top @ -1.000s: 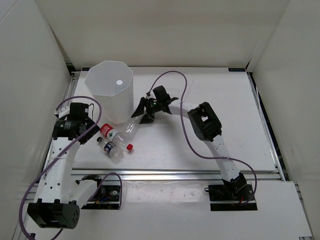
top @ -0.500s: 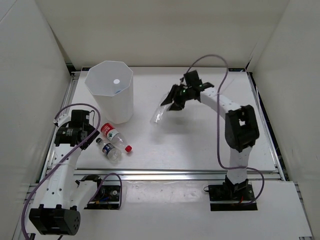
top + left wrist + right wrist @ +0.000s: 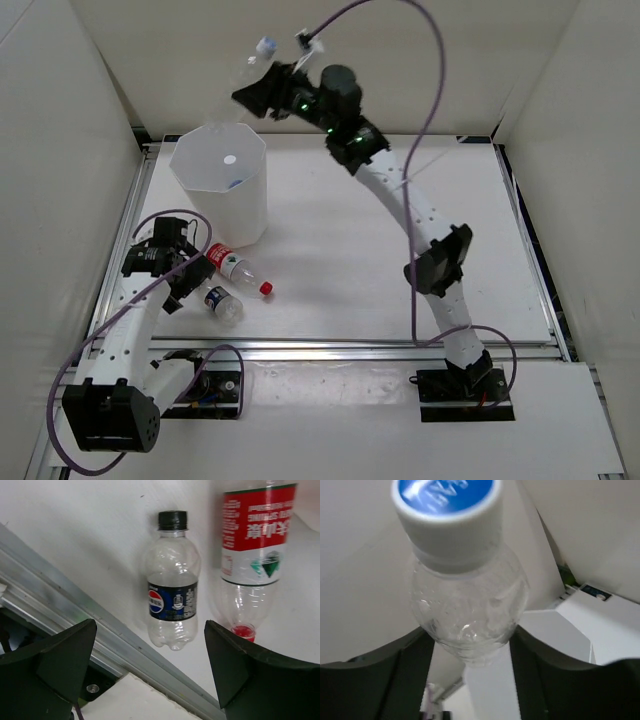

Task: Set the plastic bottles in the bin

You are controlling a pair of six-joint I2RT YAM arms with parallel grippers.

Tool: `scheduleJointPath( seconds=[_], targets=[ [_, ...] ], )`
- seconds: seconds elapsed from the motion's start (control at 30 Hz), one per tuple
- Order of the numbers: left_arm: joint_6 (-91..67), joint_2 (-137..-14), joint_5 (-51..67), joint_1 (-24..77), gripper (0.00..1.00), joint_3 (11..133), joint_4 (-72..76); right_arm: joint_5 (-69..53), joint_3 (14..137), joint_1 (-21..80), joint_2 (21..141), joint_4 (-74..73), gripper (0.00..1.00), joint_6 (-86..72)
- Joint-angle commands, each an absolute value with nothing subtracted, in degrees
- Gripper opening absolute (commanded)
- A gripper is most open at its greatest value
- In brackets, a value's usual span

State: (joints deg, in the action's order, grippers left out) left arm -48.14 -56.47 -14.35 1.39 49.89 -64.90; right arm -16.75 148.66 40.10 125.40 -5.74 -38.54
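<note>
White counter (image 3: 330, 280), tall white bin (image 3: 240, 215) at far left. Up high by the bin's far right edge: right hand (image 3: 258, 88) clamped on a clear bottle (image 3: 252, 62). Just in front of the bin: left hand (image 3: 185, 280) spread wide over red-labelled bottle (image 3: 232, 268) and dark-labelled bottle (image 3: 218, 300), lying side by side.

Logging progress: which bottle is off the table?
The clear blue-capped bottle, gripped high in the right hand. The red-labelled bottle and dark-labelled bottle lie on the table.
</note>
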Motion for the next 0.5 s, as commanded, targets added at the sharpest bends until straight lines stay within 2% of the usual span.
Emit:
scheduleJointPath(
  seconds=[0.0,0.03,0.07,0.13,0.23,0.3,0.4,0.47],
  targets=[
    [-45.79,-57.22,-10.72,1.14,1.00,53.61,-63.54,-10.73,145.82,44.72,131.22,0.34,0.66,-27.55],
    [-45.79,-57.91,-10.03,1.14,1.00,54.31,-63.54,-10.72,145.81,45.26,132.18,0.35,0.70,-25.51],
    [-45.18,-57.92,-9.24,1.14,1.00,54.32,-63.02,-10.72,147.90,45.87,132.19,-1.82,0.85,-23.49],
    [-45.18,-58.54,-6.61,1.14,1.00,54.32,-61.97,-8.98,148.45,47.45,129.23,-4.12,1.00,-15.44],
    [-45.79,-57.93,-6.06,1.14,1.00,54.32,-61.08,-1.35,142.65,48.08,118.44,-3.60,1.00,-9.43],
    [-46.41,-56.35,-6.68,1.14,1.00,54.32,-61.08,8.06,141.16,46.50,113.75,-4.91,1.00,-8.79],
    [-43.70,-53.10,-3.45,0.62,1.00,51.08,-57.76,11.07,133.70,43.07,102.96,-11.30,1.00,-10.81],
    [-44.81,-51.60,-1.67,0.62,1.00,47.14,-54.24,12.03,130.27,43.07,100.21,-16.58,1.00,-9.42]
  ],
)
